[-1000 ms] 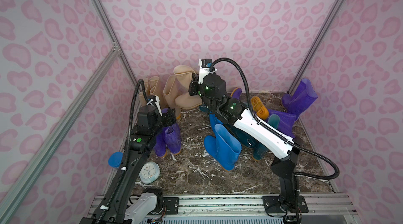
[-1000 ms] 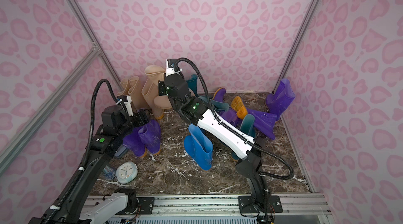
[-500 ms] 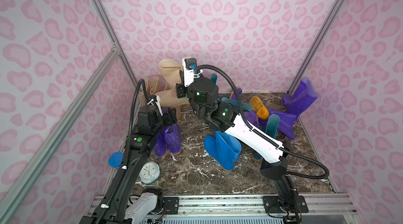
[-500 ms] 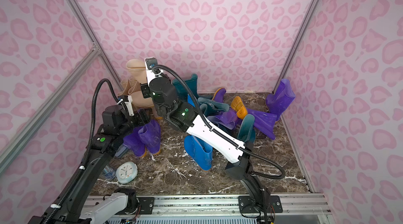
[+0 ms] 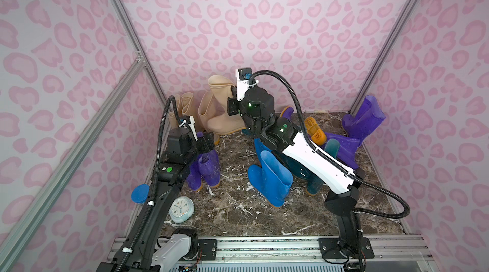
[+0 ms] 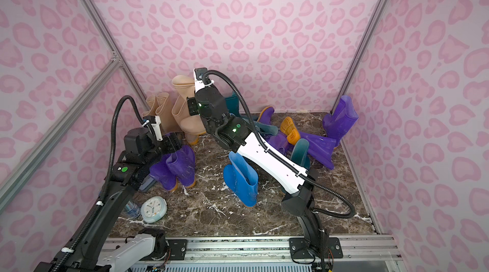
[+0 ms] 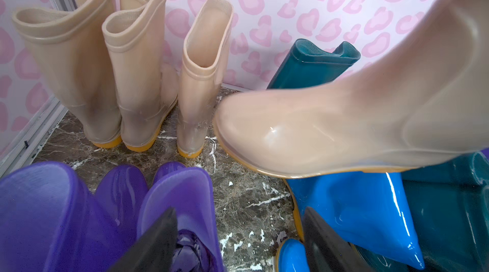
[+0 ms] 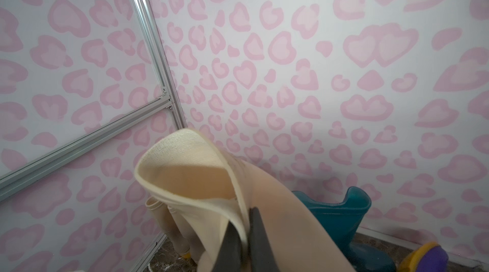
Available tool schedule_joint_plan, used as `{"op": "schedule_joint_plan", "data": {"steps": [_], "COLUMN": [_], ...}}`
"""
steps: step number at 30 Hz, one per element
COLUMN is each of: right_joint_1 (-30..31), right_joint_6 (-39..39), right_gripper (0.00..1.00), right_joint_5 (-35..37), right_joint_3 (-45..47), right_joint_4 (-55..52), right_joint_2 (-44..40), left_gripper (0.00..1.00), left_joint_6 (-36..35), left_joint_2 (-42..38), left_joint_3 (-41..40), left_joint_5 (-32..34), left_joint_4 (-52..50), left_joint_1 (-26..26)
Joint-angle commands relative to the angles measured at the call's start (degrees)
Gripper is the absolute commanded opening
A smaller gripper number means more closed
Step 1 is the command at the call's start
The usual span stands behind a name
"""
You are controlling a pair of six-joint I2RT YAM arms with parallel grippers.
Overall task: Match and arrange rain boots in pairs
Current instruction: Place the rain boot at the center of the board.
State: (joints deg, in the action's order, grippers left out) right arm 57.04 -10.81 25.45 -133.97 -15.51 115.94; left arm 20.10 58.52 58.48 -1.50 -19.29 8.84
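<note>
My right gripper (image 8: pixel 247 220) is shut on the rim of a beige rain boot (image 5: pixel 219 114), which hangs tilted with its toe (image 7: pixel 264 135) close to the third of three beige boots (image 7: pixel 137 67) standing in the back left corner. My left gripper (image 7: pixel 239 212) is open, empty, and hovers over a standing pair of purple boots (image 5: pixel 203 170). Bright blue boots (image 5: pixel 272 175) stand in the middle. Dark teal boots (image 5: pixel 315 180) are partly hidden under the right arm. More purple boots (image 5: pixel 362 117) stand and lie at the right wall.
A small round clock (image 5: pixel 181 208) lies at the front left, beside a blue-lidded clear cylinder (image 5: pixel 140 194). Pink patterned walls with aluminium posts (image 5: pixel 127 30) close in on three sides. A teal boot (image 7: pixel 309 69) stands against the back wall behind the held boot.
The right arm swung the beige boot left and up, then back right and down beside the standing beige boots. The left arm has not moved.
</note>
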Motion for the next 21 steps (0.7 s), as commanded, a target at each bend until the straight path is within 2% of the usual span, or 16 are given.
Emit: {"op": "schedule_joint_plan", "data": {"steps": [1, 4, 11, 19, 21], "right_joint_1": [0.0, -0.17, 0.22, -0.79, -1.15], "right_joint_6": [-6.06, -8.18, -11.03, -14.72, -15.4], "right_gripper": [0.0, 0.0, 0.0, 0.0, 0.0], "right_joint_5": [-0.29, 0.01, -4.08, -16.81, -17.69], "right_joint_3": [6.58, 13.27, 13.03, 15.43, 17.33], "right_joint_4": [4.97, 8.68, 6.81, 6.04, 6.15], "right_joint_2": [-1.14, -2.9, 0.02, 0.14, -0.72], "left_gripper": [0.76, 0.76, 0.76, 0.76, 0.76], "left_joint_6": [0.22, 0.27, 0.34, 0.12, 0.12], "left_joint_2": [-0.39, -0.71, -0.6, -0.88, -0.86], "left_joint_3": [0.29, 0.1, 0.45, 0.23, 0.23], "left_joint_5": [-0.52, -0.44, -0.88, -0.44, -0.26], "left_joint_4": [1.62, 1.73, 1.59, 1.63, 1.62], "left_joint_1": [-0.12, -0.08, -0.05, -0.06, -0.13]}}
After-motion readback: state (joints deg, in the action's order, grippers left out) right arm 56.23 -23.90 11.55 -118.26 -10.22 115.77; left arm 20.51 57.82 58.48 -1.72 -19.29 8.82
